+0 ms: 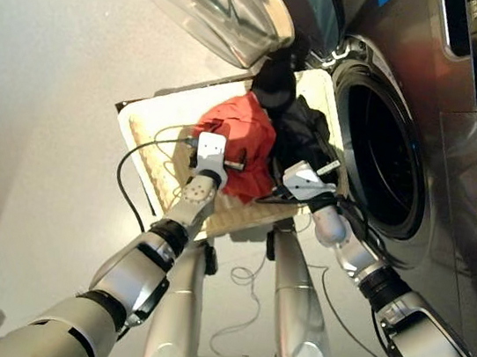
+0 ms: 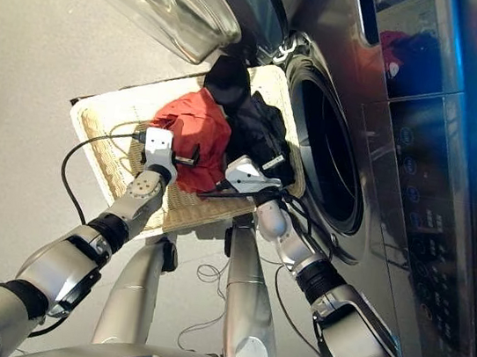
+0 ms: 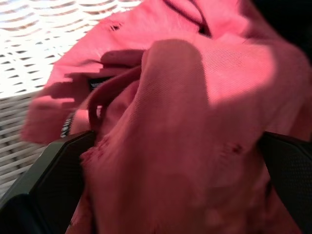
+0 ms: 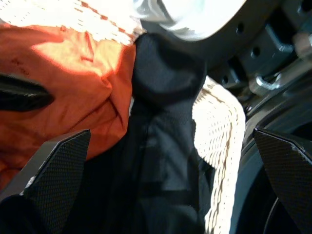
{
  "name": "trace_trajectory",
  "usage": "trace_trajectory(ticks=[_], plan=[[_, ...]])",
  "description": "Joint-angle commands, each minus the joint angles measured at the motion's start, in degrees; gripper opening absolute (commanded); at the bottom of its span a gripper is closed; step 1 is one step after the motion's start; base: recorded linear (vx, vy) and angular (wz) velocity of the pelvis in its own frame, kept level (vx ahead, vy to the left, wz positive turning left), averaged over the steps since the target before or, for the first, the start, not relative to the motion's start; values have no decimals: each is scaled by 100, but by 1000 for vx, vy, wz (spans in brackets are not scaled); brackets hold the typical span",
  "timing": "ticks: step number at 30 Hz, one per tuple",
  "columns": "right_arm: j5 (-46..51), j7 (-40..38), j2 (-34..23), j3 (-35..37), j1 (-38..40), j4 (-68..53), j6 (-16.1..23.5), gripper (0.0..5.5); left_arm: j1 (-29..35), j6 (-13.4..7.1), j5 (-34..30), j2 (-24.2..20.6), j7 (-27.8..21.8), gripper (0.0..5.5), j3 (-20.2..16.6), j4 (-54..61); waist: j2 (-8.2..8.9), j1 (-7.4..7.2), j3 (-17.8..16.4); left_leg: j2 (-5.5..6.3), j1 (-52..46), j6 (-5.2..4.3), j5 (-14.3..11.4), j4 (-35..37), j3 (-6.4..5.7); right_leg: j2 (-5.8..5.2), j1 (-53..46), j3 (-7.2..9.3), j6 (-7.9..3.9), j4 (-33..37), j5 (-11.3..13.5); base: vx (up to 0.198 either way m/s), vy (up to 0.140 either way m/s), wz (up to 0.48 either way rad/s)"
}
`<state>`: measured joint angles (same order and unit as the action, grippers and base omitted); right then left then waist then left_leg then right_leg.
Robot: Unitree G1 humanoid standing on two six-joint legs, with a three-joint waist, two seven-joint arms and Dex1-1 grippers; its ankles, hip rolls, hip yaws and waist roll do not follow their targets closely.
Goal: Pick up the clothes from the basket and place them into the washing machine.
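One basket (image 1: 150,144) sits on the floor (image 1: 49,72). In it, two garments can be counted for certain: one orange-red garment (image 1: 242,139) and one black garment (image 1: 303,130). A dark rounded lump (image 1: 275,82) at the far end may be a third piece or part of the black one; I cannot tell. There is one washing machine (image 1: 452,173), with one round opening (image 1: 384,155) and one clear glass door (image 1: 214,2). Two robot arms reach in, so two grippers: the left gripper (image 1: 239,163) and the right gripper (image 1: 323,174).
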<state>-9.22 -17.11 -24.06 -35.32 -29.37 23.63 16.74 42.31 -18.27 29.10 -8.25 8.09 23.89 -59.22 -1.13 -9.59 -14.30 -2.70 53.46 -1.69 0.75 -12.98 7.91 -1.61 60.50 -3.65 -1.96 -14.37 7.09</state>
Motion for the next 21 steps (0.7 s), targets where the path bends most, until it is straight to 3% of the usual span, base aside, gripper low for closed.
trace_trajectory(ticks=[1,7,8,9,11,12,18,21], plan=[[-1,-121,191,143,-146,-661,411,550,292,-75,-136,-125,110,550,-257,-181,59,-156,-254,-73,286,77,-865,-1208,-406,96,-15,309,-459,-506,-611,0,0,0],[159,-135,180,307,-84,-1022,532,550,584,-19,-140,-213,176,550,-448,-512,121,-274,-177,-149,871,91,-1034,-1664,-542,189,581,374,-439,-894,-656,0,0,0],[191,-121,179,336,-68,-1059,553,550,619,-15,-130,-217,175,505,-467,-547,119,-282,-140,-159,999,98,-1064,-1762,-551,197,667,385,-435,-914,-660,0,0,0],[241,-108,196,372,-38,-1092,582,550,650,-12,-127,-229,166,263,-507,-593,129,-300,-120,-160,1081,113,-1102,-1854,-552,241,751,383,-436,-958,-652,0,0,0],[292,-94,227,386,-9,-1030,583,550,674,19,-118,-233,172,149,-562,-668,133,-298,-56,-183,1246,134,-1133,-1987,-563,270,880,386,-425,-1029,-643,0,0,0],[319,-72,252,395,20,-991,574,550,679,33,-94,-234,167,0,-582,-691,128,-304,-34,-186,1278,142,-1149,-2027,-574,277,906,382,-422,-1044,-640,0,0,0],[354,-21,277,425,92,-765,540,550,535,25,-122,-136,94,0,-565,-643,75,-293,111,-155,1240,147,-1132,-1981,-601,225,856,406,-402,-1034,-617,0,0,0],[362,-23,312,357,109,-301,469,550,282,-47,-18,-90,-3,0,-471,-424,36,-214,154,-93,911,115,-1032,-1705,-604,113,527,420,-403,-857,-542,0,0,0]])
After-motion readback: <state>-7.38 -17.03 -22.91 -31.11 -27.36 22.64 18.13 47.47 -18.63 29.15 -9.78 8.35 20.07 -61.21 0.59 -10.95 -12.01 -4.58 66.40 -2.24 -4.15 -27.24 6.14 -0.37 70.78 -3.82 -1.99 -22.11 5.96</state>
